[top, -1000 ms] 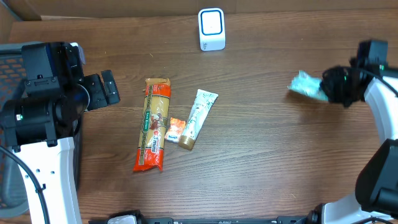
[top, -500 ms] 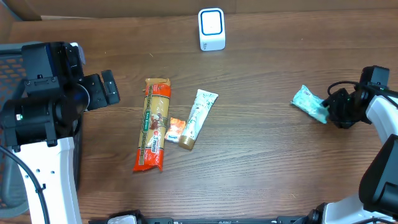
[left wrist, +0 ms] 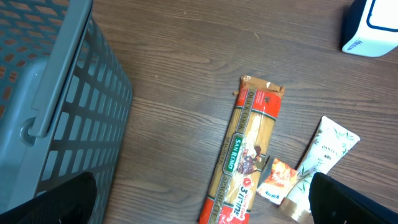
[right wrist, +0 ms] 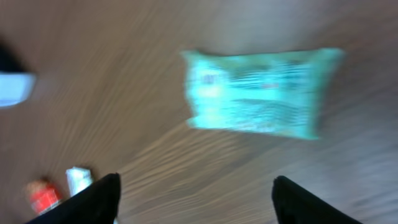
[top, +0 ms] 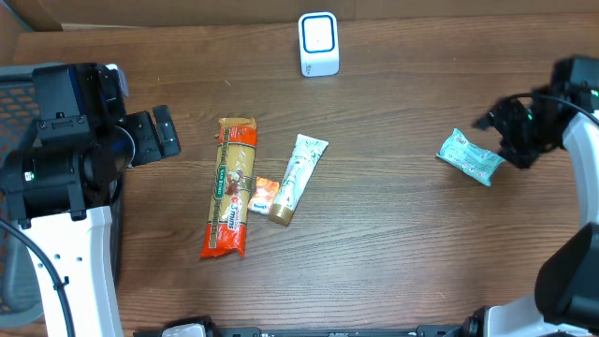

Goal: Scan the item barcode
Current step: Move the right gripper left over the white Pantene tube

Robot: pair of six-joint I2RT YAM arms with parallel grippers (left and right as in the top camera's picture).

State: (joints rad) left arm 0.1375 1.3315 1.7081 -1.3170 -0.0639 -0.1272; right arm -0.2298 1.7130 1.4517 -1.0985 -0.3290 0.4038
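Right gripper [top: 504, 140] spread, teal packet [top: 470, 157] lying free

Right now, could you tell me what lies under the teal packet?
Only the wooden table shows around the teal packet, which lies flat on it. Its underside is hidden, so anything beneath cannot be seen. The right claw stands open beside it.

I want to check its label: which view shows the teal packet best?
The overhead view: the teal packet is whole and sharp there, though small. The right wrist view shows it larger but blurred. The left wrist view misses it.
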